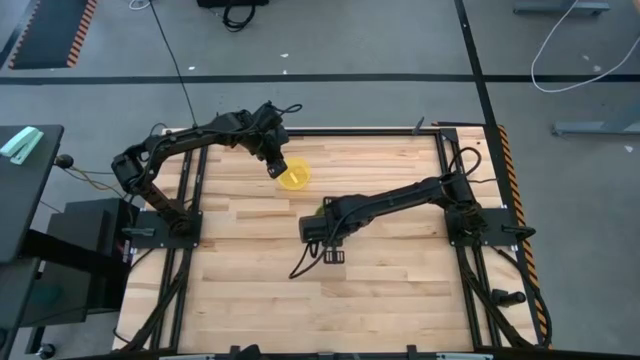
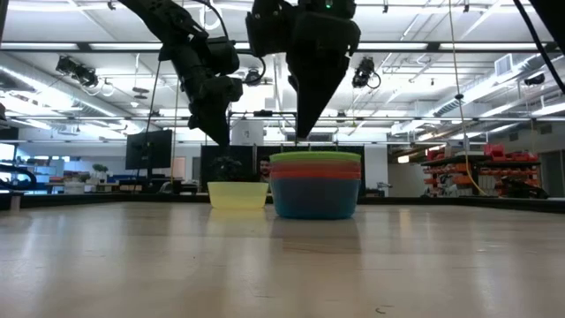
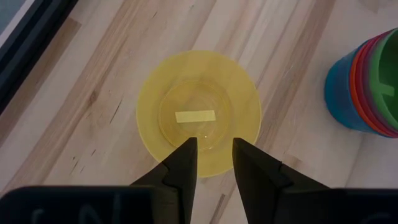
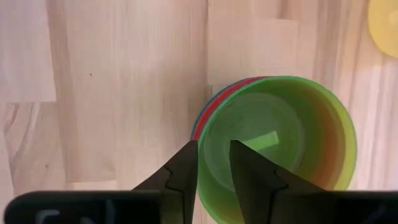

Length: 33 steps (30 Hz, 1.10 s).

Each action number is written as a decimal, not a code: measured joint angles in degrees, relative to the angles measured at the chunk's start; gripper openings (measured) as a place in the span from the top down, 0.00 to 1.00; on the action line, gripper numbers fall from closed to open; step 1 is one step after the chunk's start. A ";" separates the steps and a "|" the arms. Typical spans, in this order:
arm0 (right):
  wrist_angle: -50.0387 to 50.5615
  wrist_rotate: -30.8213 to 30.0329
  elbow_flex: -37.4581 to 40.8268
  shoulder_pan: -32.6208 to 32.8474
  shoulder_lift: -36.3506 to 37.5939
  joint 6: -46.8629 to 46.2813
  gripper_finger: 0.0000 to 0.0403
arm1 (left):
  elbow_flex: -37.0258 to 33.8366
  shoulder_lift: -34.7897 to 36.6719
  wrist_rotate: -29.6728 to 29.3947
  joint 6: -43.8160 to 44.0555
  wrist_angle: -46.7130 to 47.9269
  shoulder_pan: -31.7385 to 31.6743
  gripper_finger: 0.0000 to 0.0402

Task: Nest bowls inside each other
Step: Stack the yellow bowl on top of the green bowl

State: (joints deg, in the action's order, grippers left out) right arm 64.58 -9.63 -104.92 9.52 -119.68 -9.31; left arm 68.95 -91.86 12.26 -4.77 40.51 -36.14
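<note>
The yellow bowl lies directly under the left gripper, its near rim between the parted, empty fingers. The right gripper hangs parted over the stack, just beside.

My left gripper hangs over the near rim of the yellow bowl, fingers pointing down, a narrow gap between them, gripping nothing. My left arm reaches in from the table's far left. My right gripper hangs above the bowl stack beside the yellow bowl, fingers narrowly parted, straddling the rim, arm stretched across from the right.
</note>
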 joint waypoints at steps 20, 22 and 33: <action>11.31 -8.12 -2.91 -8.58 2.53 4.45 0.75 | 0.01 -1.87 6.62 -1.74 3.27 5.17 0.73; 10.31 -8.09 -2.36 -10.00 4.85 4.80 0.75 | 0.02 -3.49 6.67 -1.80 3.13 6.04 0.73; -1.92 -7.22 9.26 -15.05 23.40 3.67 0.75 | 0.00 -11.75 1.48 -1.95 2.83 8.68 0.73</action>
State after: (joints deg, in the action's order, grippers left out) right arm 62.65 -16.84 -95.65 -5.52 -96.28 -5.63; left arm 68.95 -103.61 13.75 -6.72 43.34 -27.46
